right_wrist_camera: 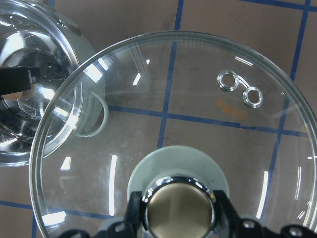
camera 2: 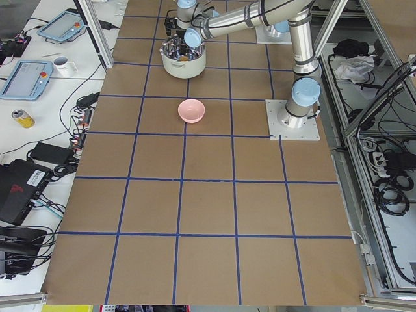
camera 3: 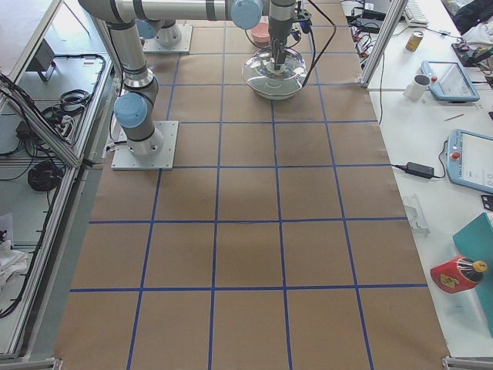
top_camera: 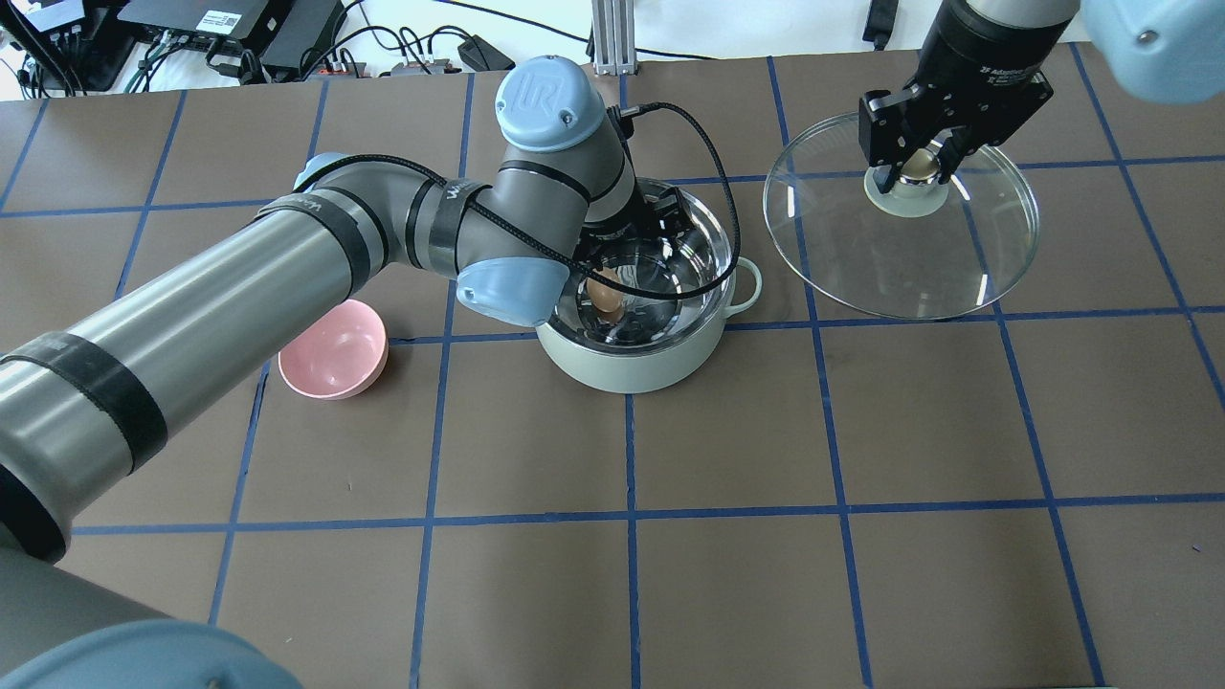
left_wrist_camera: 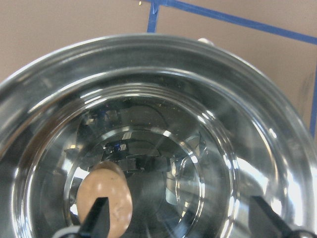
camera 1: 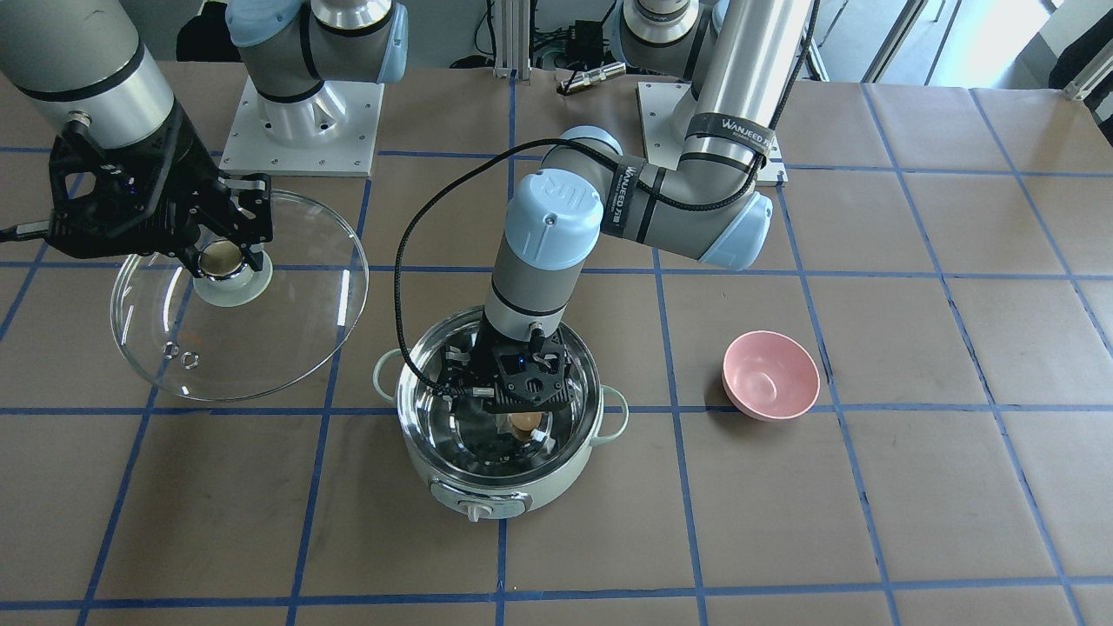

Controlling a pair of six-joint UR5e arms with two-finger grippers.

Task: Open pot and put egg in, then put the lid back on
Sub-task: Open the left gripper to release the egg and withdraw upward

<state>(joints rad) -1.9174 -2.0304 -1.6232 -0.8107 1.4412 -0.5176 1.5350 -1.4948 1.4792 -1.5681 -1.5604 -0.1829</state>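
The mint-green pot (camera 1: 500,487) stands open in the middle of the table and also shows in the overhead view (top_camera: 632,368). The tan egg (camera 1: 523,422) lies on its steel bottom (left_wrist_camera: 148,148). My left gripper (camera 1: 513,396) reaches down into the pot. In the left wrist view its fingers (left_wrist_camera: 96,218) stand wide apart, with the egg (left_wrist_camera: 104,198) beside one finger, so it is open. My right gripper (top_camera: 914,163) is shut on the beige knob (right_wrist_camera: 178,208) of the glass lid (top_camera: 900,249). It holds the lid (camera 1: 261,330) off to the pot's side.
A pink bowl (camera 1: 770,376) sits on the brown paper on the pot's other side from the lid, also seen from overhead (top_camera: 333,362). Blue tape lines grid the table. The arm bases (camera 1: 300,122) stand at the robot's edge.
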